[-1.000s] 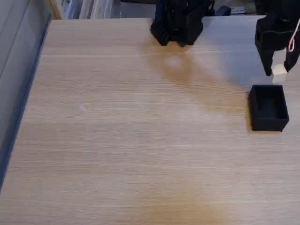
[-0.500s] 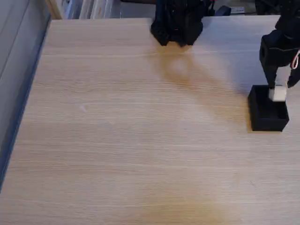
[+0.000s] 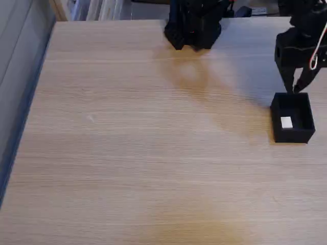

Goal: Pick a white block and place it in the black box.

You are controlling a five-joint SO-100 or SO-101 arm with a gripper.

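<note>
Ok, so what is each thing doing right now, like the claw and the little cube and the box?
white block: lying inside the box, on its floor, nothing gripping it.
black box: upright on the table, open top, block inside.
claw: closed, empty, tips just above the box's far wall.
table: wooden, holding the box.

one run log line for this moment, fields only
phase: release done | gripper: closed, empty, above far rim of black box | white block: inside box, on floor | table: wood
</note>
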